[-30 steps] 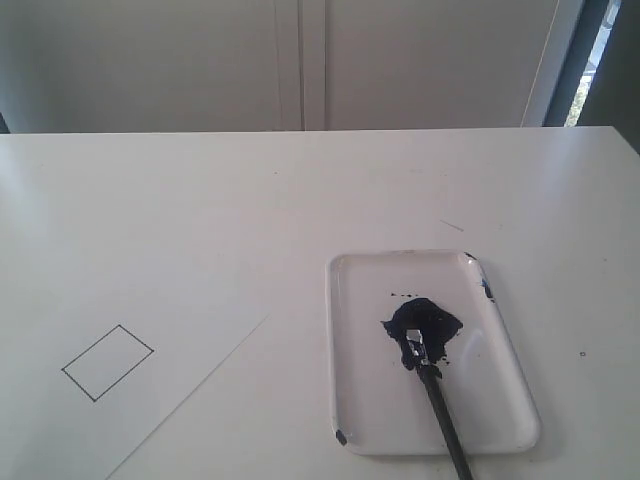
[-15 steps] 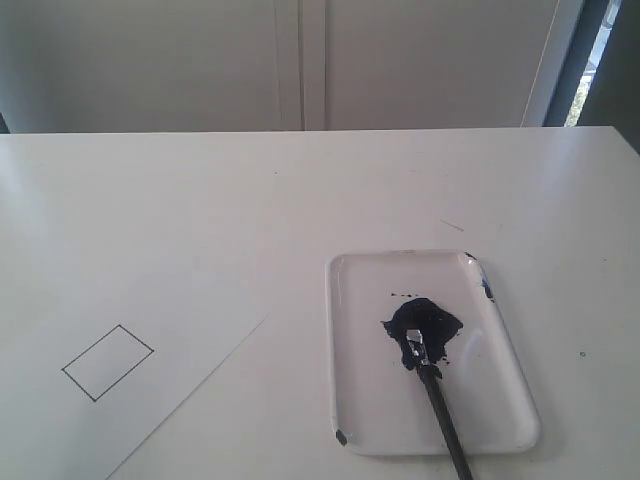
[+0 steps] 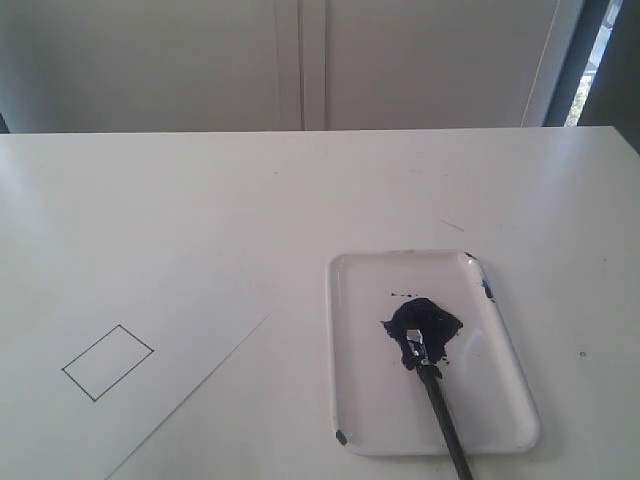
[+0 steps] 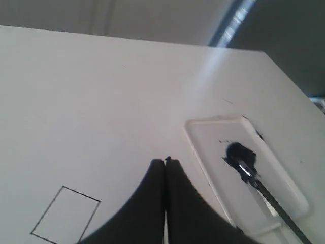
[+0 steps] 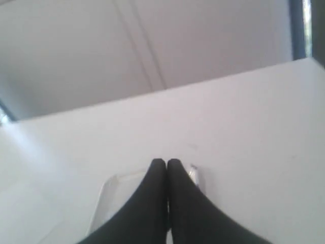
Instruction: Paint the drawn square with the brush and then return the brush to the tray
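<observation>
The drawn square [image 3: 107, 362] is a thin black outline with a white interior on the paper at the left; the left wrist view shows the square [image 4: 66, 216] too. The tray [image 3: 505, 410] lies at the right, and the brush [image 3: 438, 398] rests in it with its bristles in the dark blue paint and its handle running off the near edge. Neither gripper shows in the exterior view. My left gripper [image 4: 165, 161] is shut and empty, between the square and the tray [image 4: 203, 152]. My right gripper [image 5: 166, 162] is shut and empty, in front of the tray [image 5: 104, 195].
A large white paper sheet [image 3: 190, 330] covers the table's left part, its edge slanting toward the tray. A dark blue paint blob [image 3: 425, 322] sits in the tray's middle. The white table [image 3: 330, 190] ends at a pale wall behind.
</observation>
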